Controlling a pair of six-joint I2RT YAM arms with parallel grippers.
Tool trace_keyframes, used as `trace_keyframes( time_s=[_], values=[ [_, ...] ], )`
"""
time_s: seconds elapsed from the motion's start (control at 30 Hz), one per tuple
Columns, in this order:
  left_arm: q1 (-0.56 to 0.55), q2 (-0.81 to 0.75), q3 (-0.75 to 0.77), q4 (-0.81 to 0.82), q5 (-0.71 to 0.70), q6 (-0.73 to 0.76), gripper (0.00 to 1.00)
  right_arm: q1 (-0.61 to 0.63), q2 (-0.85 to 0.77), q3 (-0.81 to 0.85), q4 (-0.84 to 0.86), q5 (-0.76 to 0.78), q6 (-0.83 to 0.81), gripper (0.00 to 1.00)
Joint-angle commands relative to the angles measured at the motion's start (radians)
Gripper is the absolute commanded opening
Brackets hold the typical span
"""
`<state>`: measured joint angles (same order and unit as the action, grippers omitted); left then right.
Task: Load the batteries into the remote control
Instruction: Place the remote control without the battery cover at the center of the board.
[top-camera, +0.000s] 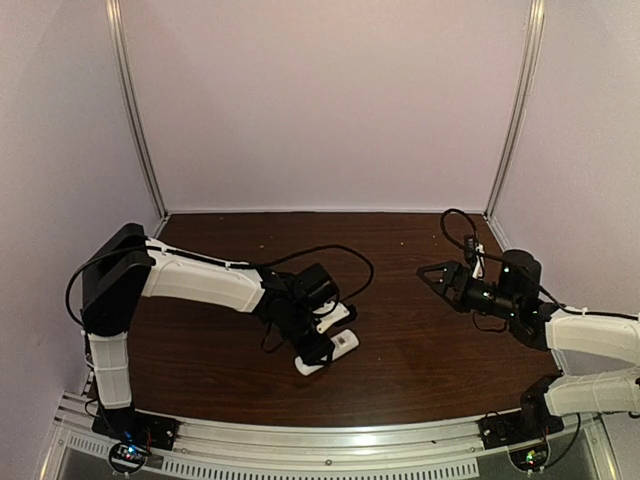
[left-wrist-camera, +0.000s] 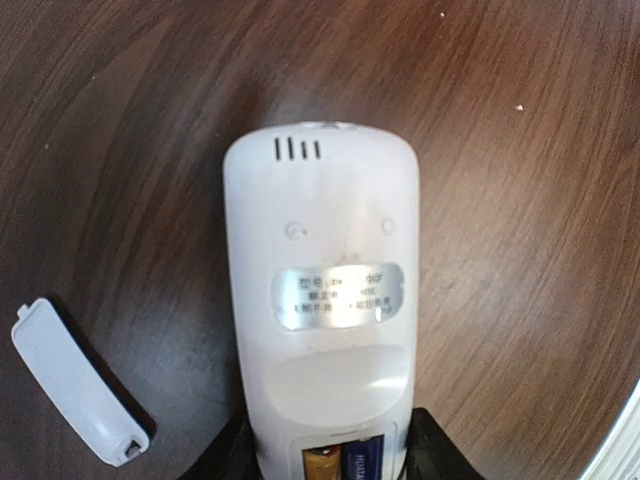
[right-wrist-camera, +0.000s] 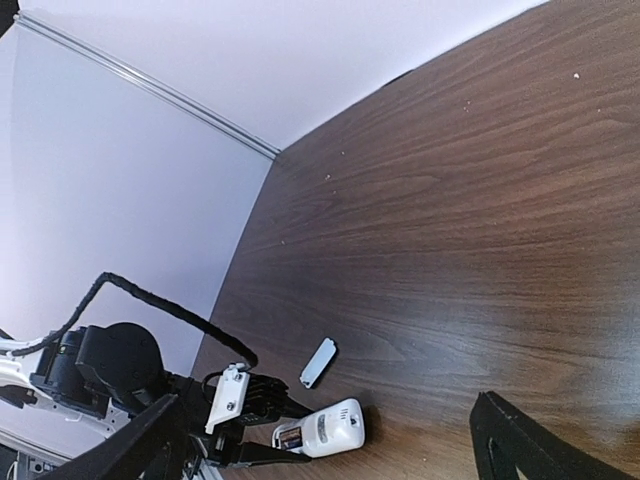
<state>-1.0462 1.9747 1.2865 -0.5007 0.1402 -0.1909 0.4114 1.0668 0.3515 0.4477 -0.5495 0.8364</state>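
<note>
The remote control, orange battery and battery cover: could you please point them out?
remote control (left-wrist-camera: 320, 240), left wrist view, middle of its back.
orange battery (left-wrist-camera: 322, 466), left wrist view, exposed end in recess.
battery cover (left-wrist-camera: 75, 385), left wrist view, its middle.

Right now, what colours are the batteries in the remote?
Orange battery, dark blue battery; left wrist view.

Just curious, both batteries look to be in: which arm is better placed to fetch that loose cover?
Probably left: though the right fingers are open and empty and the left fingers clamp the remote control, the cover lies on the table beside it.
</note>
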Motion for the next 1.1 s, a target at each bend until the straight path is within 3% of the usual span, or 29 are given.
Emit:
trace_keyframes(
  time_s=[0.0,0.43,0.53,0.67,0.8,0.9,1.07],
  values=[
    [0.003,0.048,0.060,-0.045,0.021,0.056,0.32,-0.021,-0.061,0.007,-0.086,0.012,-0.062,1.00],
    [0.002,0.041,0.139,-0.110,0.001,0.065,0.77,-0.022,-0.016,0.101,-0.238,-0.007,-0.142,1.00],
    [0.006,-0.021,0.128,-0.084,-0.013,0.047,0.81,-0.022,-0.009,0.110,-0.239,-0.023,-0.157,1.00],
    [0.062,-0.140,0.044,0.010,-0.036,-0.030,0.76,-0.021,0.001,0.126,-0.263,-0.046,-0.194,1.00],
    [0.142,-0.199,-0.069,0.089,-0.031,-0.116,0.61,-0.022,0.030,0.153,-0.288,-0.098,-0.235,1.00],
    [0.167,-0.207,-0.108,0.103,-0.040,-0.136,0.51,-0.022,0.043,0.159,-0.287,-0.119,-0.249,0.96],
    [0.169,-0.194,-0.133,0.097,-0.071,-0.127,0.42,-0.021,0.050,0.157,-0.274,-0.136,-0.251,0.91]
  ],
)
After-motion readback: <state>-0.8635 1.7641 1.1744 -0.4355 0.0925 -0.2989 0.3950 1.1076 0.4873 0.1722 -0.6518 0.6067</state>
